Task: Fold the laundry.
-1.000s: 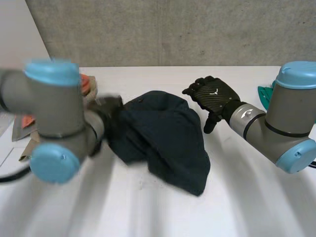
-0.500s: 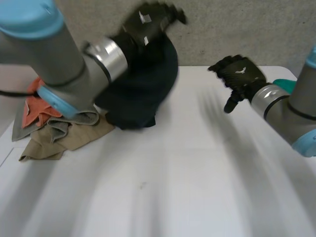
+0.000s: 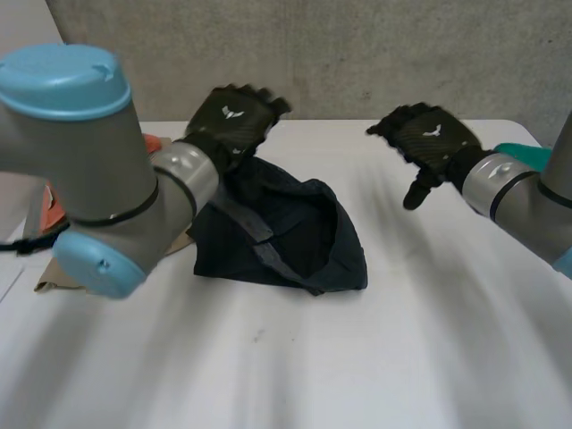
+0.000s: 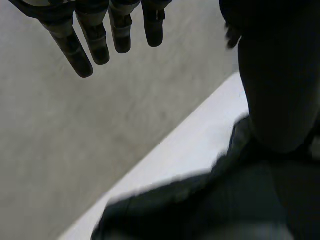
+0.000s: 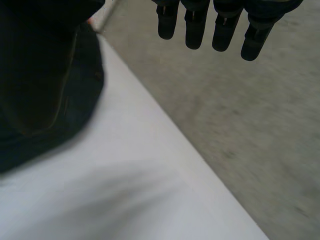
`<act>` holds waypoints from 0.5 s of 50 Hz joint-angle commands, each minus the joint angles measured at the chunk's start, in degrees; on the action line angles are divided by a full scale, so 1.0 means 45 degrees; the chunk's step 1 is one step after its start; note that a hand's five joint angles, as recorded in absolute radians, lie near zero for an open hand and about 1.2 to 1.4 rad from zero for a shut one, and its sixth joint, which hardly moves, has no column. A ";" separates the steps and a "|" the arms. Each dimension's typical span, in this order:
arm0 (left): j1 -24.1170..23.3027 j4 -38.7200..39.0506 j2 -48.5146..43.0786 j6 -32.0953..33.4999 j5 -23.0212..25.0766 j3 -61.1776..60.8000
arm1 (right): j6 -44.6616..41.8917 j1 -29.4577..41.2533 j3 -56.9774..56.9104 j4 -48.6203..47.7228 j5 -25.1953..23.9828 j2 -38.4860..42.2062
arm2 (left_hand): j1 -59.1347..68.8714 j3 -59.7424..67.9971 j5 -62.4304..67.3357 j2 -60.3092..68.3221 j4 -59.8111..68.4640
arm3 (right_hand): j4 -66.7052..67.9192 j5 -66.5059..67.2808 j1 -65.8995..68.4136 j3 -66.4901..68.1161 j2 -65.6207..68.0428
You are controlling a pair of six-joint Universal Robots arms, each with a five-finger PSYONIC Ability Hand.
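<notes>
A dark navy garment [image 3: 295,241] lies crumpled on the white table [image 3: 357,357], a strap-like edge running across its top. My left hand [image 3: 234,116] hovers over the garment's far left corner with fingers [image 4: 95,37] straight and nothing in them; the garment [image 4: 210,210] lies below its palm. My right hand [image 3: 429,138] hangs in the air to the right of the garment, apart from it, fingers [image 5: 215,25] straight and empty. In the right wrist view the garment [image 5: 85,105] lies beside the thumb.
A pile of other laundry, orange [image 3: 55,213] and tan [image 3: 46,279], sits at the table's left edge behind my left arm [image 3: 98,179]. A teal object [image 3: 525,154] lies at the far right. A grey wall [image 3: 357,54] stands behind the table.
My left hand lifted the dark garment off the table, then opened and let it go. The garment dropped back in a flatter heap. My right hand drew away to the right.
</notes>
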 commanded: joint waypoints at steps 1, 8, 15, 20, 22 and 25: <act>-0.0063 -0.0151 0.1289 -0.0040 -0.2707 -0.2827 | -0.2344 0.0373 0.0853 0.1157 -0.1189 -0.0718 | -0.0177 -0.0434 -0.0605 -0.0353 -0.0298 | 0.0911 0.0744 0.0789 0.0962 0.0972; 0.1009 0.0531 0.2190 -0.0118 -0.1971 -0.5036 | -0.3304 0.1074 0.1790 0.1295 -0.1580 -0.1539 | -0.0177 -0.0434 -0.0605 -0.0353 -0.0298 | 0.2229 0.2062 0.2107 0.2280 0.2290; 0.1773 0.0611 0.1645 -0.0138 -0.0271 -0.5684 | -0.5082 0.2150 0.2690 0.1216 -0.1757 -0.1638 | -0.0177 -0.0434 -0.0605 -0.0353 -0.0298 | 0.2304 0.2136 0.2182 0.2355 0.2365; 0.1735 0.0767 0.0454 -0.0158 0.0473 -0.5334 | -0.6216 0.3048 0.2575 0.0437 -0.1192 -0.0800 | 0.0130 -0.0128 -0.0299 -0.0046 0.0009 | 0.5178 0.5011 0.5056 0.5229 0.5239; 0.1599 0.0825 -0.0130 -0.0158 0.0416 -0.4945 | -0.6333 0.3263 0.2264 -0.0185 -0.0570 -0.0293 | 0.0356 0.0098 -0.0073 0.0180 0.0235 | 0.7519 0.7352 0.7397 0.7570 0.7580; 0.1345 0.0826 -0.0814 -0.0099 0.0163 -0.4398 | -0.6276 0.3303 0.1601 -0.1065 0.0387 0.0623 | 0.0430 0.0173 0.0002 0.0254 0.0309 | 1.0961 1.0794 1.0839 1.1012 1.1022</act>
